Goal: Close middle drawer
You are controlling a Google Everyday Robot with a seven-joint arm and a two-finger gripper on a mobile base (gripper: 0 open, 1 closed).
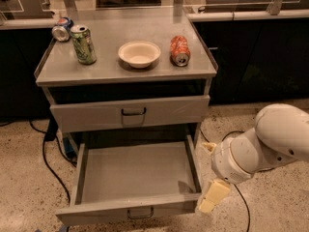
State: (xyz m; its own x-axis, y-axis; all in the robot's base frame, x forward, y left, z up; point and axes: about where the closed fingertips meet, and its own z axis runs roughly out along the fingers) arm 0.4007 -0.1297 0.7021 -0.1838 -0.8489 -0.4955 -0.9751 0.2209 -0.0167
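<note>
While middle drawer (137, 173) sits pulled out toward the near side, below the shut upper drawer (91, 116), gripper (211, 198) hangs low just beside its near right corner. Gripper is open; contact with the drawer: can't tell.

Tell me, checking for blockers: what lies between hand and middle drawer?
Nothing; the camera view shows the hand right at the front right corner of the middle drawer.
</note>
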